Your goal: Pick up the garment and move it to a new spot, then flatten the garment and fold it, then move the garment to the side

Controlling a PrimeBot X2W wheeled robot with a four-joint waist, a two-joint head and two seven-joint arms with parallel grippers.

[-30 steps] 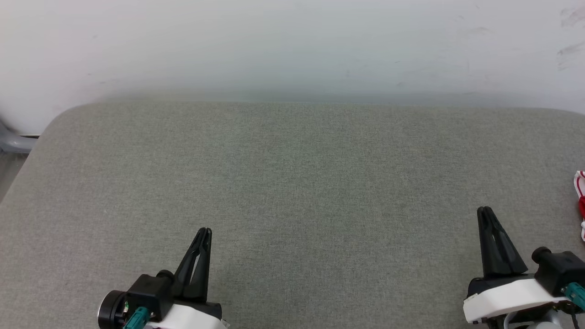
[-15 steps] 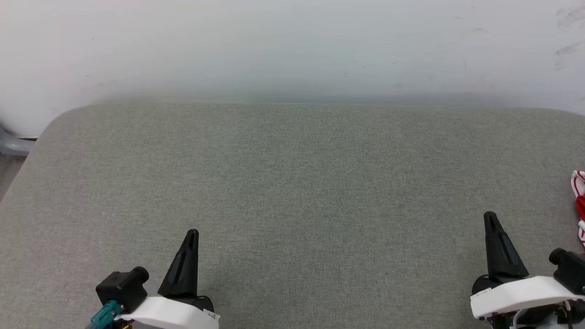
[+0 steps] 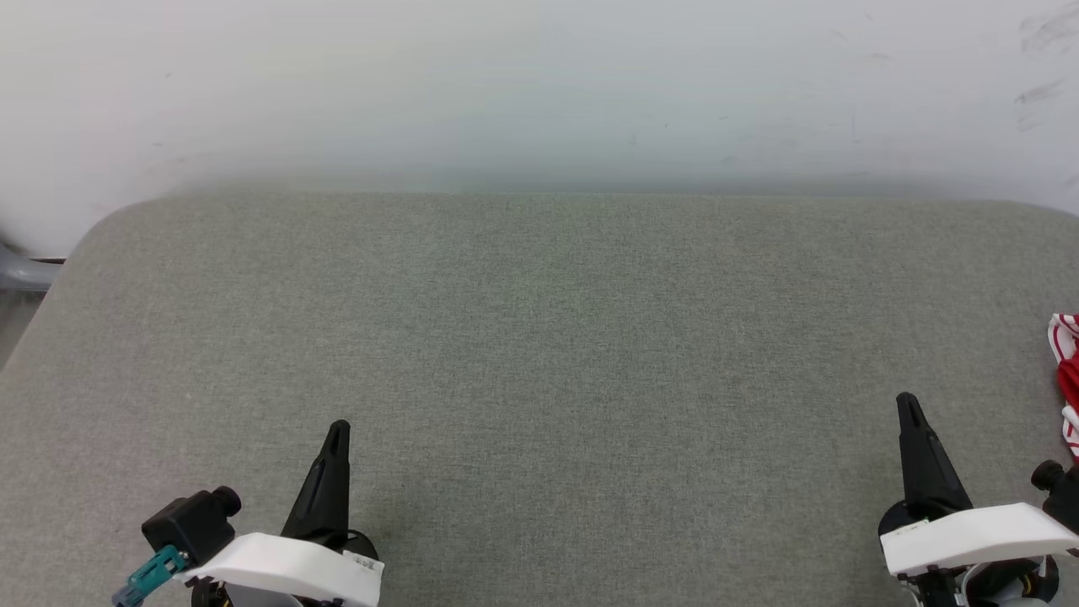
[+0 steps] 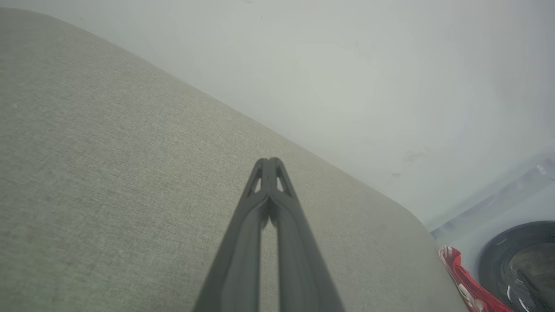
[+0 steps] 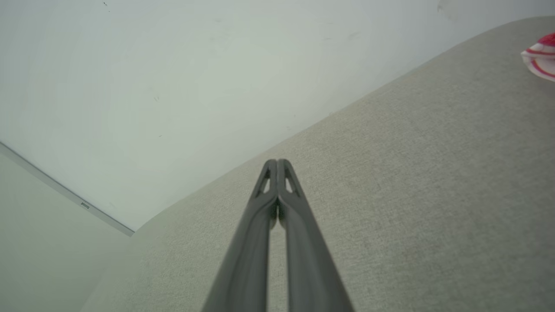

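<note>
Left gripper (image 3: 337, 430): held by the near edge of the grey cushion (image 3: 539, 320), fingers pointed toward the far edge, jaws pressed together, empty. Right gripper (image 3: 907, 403): posed likewise by the near right corner, jaws closed on nothing. Shirt (image 3: 1067, 371): a red-and-white part is seen at the cushion's right edge, apart from both grippers.

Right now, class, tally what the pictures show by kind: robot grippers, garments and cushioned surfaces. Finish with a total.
Grippers: 2, the left gripper and the right gripper, both shut
Garments: 1, the garment, red and white, at the head view's right edge
Surfaces: 1, the grey cushioned surface
Total: 4
</note>
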